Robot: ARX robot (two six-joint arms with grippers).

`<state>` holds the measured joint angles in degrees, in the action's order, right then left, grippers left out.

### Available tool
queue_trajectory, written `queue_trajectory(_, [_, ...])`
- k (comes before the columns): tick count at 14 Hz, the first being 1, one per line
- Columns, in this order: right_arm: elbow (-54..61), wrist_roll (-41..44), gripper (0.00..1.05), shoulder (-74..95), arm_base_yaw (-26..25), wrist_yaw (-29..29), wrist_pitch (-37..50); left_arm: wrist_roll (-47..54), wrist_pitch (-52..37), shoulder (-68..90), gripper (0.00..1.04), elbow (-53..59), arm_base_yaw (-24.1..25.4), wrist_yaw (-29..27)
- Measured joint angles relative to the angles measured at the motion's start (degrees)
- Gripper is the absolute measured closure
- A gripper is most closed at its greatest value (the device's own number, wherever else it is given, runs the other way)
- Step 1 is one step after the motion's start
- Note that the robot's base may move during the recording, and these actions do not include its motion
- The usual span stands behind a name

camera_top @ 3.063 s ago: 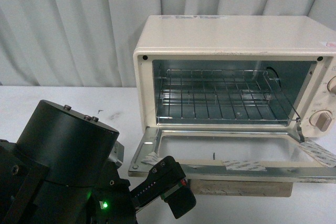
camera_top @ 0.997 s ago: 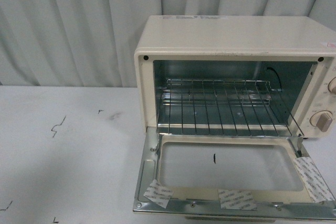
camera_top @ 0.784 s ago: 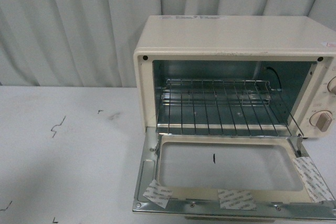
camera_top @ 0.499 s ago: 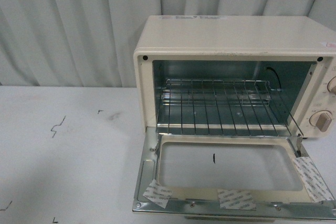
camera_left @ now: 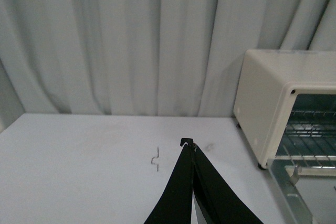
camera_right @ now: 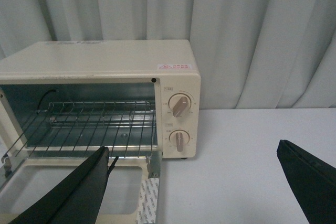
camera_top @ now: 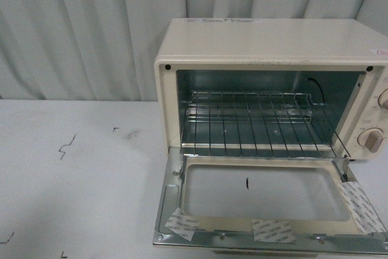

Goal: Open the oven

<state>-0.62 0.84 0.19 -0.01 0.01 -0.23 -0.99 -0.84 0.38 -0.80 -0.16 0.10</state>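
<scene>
i saw the oven (camera_top: 267, 47) door (camera_top: 260, 201) lying down open, its handle cut off below. left tool (camera_left: 192, 148) was closed, right tool (camera_right: 194, 174) spread wide, both empty.

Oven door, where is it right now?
In the front view the oven door hangs folded down flat in front of the oven, on the right of the table, below the wire rack.

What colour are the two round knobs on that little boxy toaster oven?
The two round knobs on the cream-white toaster oven are beige with a pinkish tint, clearest in the right wrist view.
</scene>
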Motion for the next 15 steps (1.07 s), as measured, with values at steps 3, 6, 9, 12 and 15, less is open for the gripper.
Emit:
queue_trajectory(3, [0.0,0.0,0.06,-0.04,0.0,-0.02,0.02,0.0,1.07,0.0,1.03,0.2,0.04,-0.11])
queue_trajectory(6, [0.0,0.0,0.06,-0.04,0.0,0.0,0.0,0.0,1.05,0.0,0.89,0.2,0.04,-0.11])
queue_trajectory(9, [0.0,0.0,0.06,-0.04,0.0,0.0,0.0,0.0,1.05,0.0,0.5,0.2,0.04,-0.11])
queue_trajectory(12, [0.0,0.0,0.06,-0.04,0.0,0.0,0.0,0.0,1.05,0.02,0.12,0.2,0.04,-0.11])
queue_trajectory(15, [0.0,0.0,0.06,-0.04,0.0,0.0,0.0,0.02,1.05,0.02,0.07,0.2,0.04,-0.11])
